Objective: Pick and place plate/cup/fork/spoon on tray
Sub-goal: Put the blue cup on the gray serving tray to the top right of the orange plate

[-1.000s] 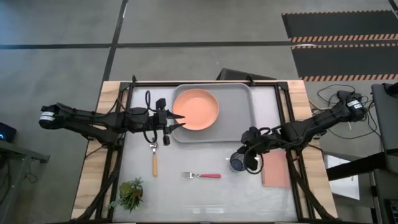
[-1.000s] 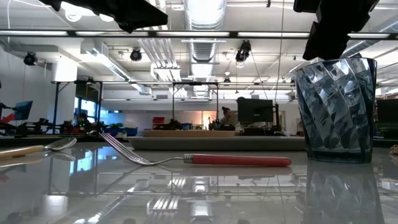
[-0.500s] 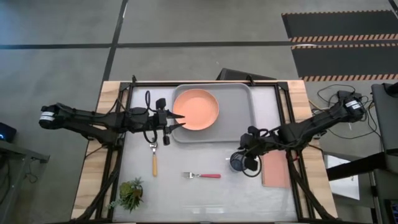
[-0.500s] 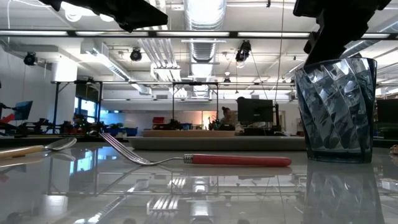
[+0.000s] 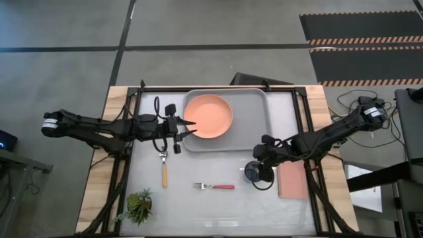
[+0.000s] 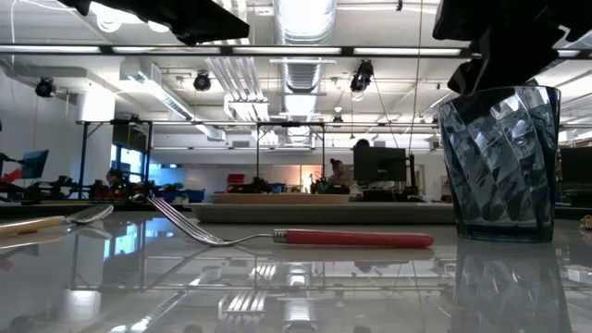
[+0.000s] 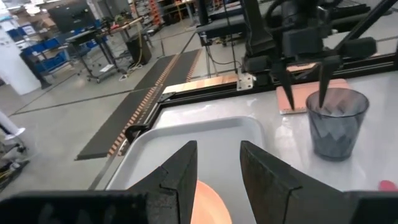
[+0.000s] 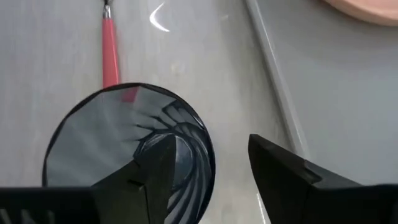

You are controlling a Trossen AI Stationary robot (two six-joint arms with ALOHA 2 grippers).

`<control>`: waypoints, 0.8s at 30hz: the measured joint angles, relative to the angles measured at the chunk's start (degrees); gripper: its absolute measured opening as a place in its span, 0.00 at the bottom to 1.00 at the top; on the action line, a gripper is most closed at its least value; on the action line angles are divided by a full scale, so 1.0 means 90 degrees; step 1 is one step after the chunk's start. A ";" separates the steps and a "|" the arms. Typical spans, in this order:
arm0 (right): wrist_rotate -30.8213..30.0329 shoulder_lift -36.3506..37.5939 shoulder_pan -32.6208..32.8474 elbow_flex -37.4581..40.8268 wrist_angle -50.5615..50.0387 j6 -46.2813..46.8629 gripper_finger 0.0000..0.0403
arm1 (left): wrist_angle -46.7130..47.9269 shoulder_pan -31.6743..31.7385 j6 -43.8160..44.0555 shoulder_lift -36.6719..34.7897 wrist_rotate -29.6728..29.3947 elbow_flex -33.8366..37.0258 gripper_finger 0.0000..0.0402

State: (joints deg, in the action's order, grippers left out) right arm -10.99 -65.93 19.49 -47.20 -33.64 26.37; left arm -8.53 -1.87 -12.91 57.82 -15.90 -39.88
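Cup (image 5: 252,173) upright on desk (image 5: 218,205), near tray's (image 5: 254,135) front right corner, just beside pink pad (image 5: 293,181). Right gripper (image 8: 208,167) directly over cup rim, fingers (image 8: 283,177) spread, one inside the cup, one outside the wall; not clamped on it. Plate (image 5: 207,116) on tray, left half. Fork (image 5: 215,186) flat on desk, left of cup, apart from it. Spoon (image 5: 164,170) on desk farther left, in front of left gripper (image 5: 192,129). Left gripper at tray's left edge by plate, fingers (image 7: 180,177) partly apart, empty. Small plant (image 5: 139,205) at front left corner.
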 joint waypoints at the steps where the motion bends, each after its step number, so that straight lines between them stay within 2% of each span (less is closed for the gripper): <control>1: 0.0016 -0.0037 0.0000 0.0000 0.0002 0.0000 0.46 | 0.0001 0.0000 0.0002 0.0000 -0.0076 0.0000 0.26; 7: 0.0060 -0.0104 0.0000 0.0000 0.0000 0.0057 0.37 | 0.0002 0.0000 -0.0003 0.0000 -0.0226 0.0000 0.26; 21: 0.0109 -0.0105 0.0000 0.0002 0.0004 0.0073 0.06 | 0.0004 0.0000 -0.0002 0.0000 -0.0226 0.0000 0.26; 24: 0.0127 -0.0105 0.0000 0.0002 0.0009 0.0088 0.03 | 0.0004 0.0000 -0.0002 0.0000 -0.0225 0.0000 0.26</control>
State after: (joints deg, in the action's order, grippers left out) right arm -9.85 -66.87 19.49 -47.18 -33.56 27.17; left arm -8.49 -1.87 -12.93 57.82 -17.92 -39.88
